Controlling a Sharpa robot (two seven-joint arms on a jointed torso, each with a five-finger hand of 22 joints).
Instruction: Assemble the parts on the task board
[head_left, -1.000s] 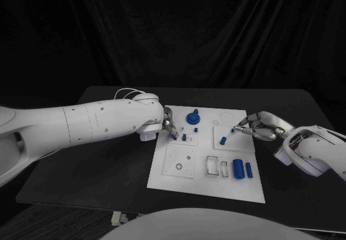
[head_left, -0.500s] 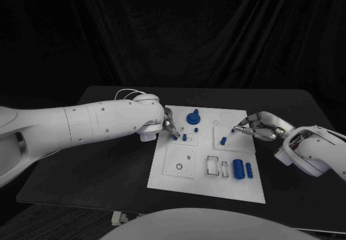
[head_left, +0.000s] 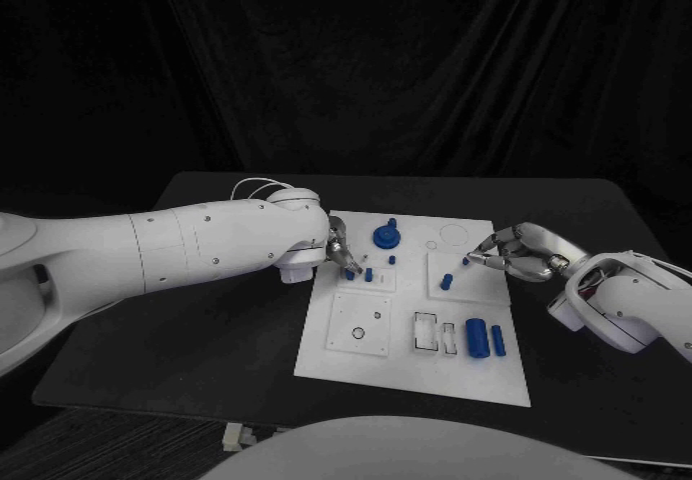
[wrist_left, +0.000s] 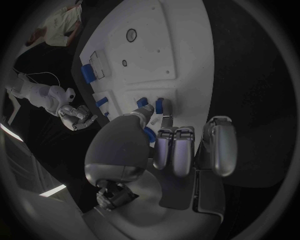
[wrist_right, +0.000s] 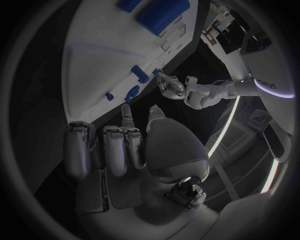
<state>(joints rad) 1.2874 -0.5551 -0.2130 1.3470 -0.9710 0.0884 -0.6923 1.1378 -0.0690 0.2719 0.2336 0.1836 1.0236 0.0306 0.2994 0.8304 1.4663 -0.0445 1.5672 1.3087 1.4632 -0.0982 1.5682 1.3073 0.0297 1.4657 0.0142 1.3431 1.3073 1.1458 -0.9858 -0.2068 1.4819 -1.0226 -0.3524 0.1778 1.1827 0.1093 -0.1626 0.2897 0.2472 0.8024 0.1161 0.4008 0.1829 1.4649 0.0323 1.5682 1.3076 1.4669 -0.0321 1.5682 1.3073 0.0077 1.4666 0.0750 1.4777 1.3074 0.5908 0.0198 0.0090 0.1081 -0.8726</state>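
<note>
No writing readable on the task board (head_left: 411, 345); left hand (head_left: 338, 250) pinches a blue peg (wrist_left: 150, 134); right hand (head_left: 516, 252) hovers empty above a small blue part (head_left: 464, 261); which way either points, I cannot tell.

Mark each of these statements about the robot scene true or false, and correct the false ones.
1. The white board lies on a black table. True.
2. The left hand is at the board's left edge, its fingers by small blue pegs. True.
3. The right hand rests on the table far from the board. False: it is at the board's right edge, at a small blue piece.
4. The large round blue part is near the board's front edge. False: it is near the far edge.
5. Two blue cylinders lie near the board's front right. True.
</note>
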